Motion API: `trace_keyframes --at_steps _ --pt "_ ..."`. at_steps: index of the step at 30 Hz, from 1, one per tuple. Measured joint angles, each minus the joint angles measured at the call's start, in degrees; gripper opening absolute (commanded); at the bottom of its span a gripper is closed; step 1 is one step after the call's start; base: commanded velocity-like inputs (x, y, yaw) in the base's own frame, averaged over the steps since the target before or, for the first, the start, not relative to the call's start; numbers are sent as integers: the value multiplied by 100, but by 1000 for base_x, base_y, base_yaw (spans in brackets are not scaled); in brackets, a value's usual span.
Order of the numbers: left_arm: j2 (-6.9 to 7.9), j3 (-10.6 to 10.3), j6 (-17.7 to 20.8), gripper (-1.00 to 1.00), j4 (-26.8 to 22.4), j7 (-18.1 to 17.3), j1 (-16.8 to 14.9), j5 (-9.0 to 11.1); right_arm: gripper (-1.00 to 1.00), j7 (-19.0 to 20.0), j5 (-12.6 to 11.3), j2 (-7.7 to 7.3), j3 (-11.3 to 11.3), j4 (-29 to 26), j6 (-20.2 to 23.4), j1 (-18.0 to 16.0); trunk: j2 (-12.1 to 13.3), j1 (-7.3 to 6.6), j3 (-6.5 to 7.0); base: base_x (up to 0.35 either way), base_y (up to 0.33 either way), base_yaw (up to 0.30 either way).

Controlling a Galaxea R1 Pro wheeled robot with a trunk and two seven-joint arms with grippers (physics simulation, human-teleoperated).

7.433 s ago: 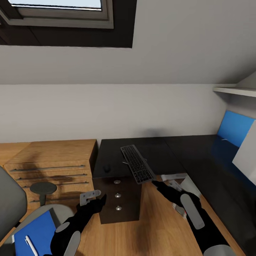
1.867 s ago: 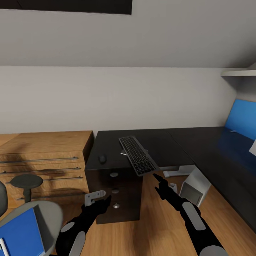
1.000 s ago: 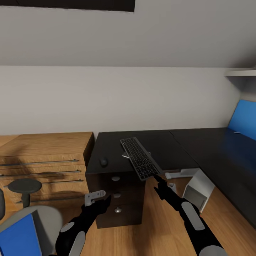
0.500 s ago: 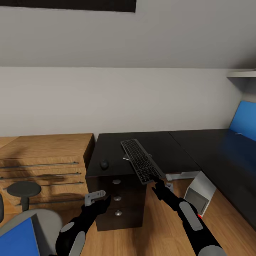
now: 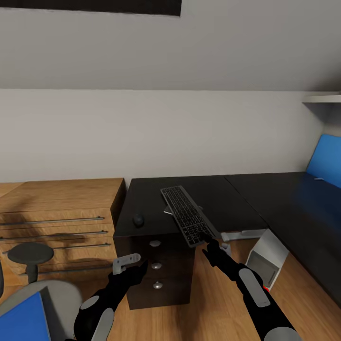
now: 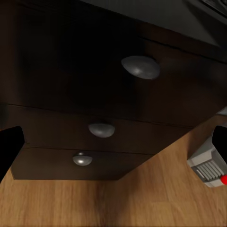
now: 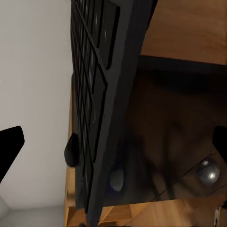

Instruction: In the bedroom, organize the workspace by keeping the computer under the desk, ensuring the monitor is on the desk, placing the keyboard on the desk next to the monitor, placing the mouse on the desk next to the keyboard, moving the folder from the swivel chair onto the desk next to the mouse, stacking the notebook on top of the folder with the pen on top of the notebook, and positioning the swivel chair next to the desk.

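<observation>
The black keyboard (image 5: 186, 216) lies tilted over the glossy black desk (image 5: 227, 192), its near end past the front edge. My right gripper (image 5: 207, 241) is at that end, and in the right wrist view its fingers (image 7: 10, 144) stand wide apart on either side of the keyboard (image 7: 97, 94). The mouse (image 5: 138, 219) sits on the desk to the keyboard's left. My left gripper (image 5: 129, 263) hangs open before the drawer unit (image 6: 101, 128). The computer (image 5: 267, 258) stands under the desk. The folder (image 5: 21, 318) lies on the swivel chair (image 5: 59, 293). Monitor, notebook and pen are out of view.
A light wooden cabinet (image 5: 57, 208) stands left of the desk. A blue wall panel (image 5: 327, 161) and a white shelf (image 5: 322, 98) are at the far right. Wooden floor (image 5: 208, 303) lies between my arms.
Over the earlier frames the camera shifted, sliding the chair and folder toward the lower left corner. In the last half second nothing has visibly moved.
</observation>
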Motion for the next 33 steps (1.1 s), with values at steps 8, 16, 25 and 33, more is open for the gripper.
trace_keyframes --at_steps 8,16,25,33 --pt "0 0 0 100 1 0 0 0 100 0 0 0 0 2 0 0 0 2 0 67 0 0" --pt "0 0 0 100 4 0 0 0 100 -5 -1 0 -6 2 0 0 0 2 0 3 0 0" --pt "0 0 0 100 4 0 0 0 -100 -1 -36 -5 -2 -9 3 -1 0 2 0 0 0 0" --pt "0 0 0 100 4 0 0 0 -100 4 -17 -8 -8 1 0 0 0 2 0 0 0 0"
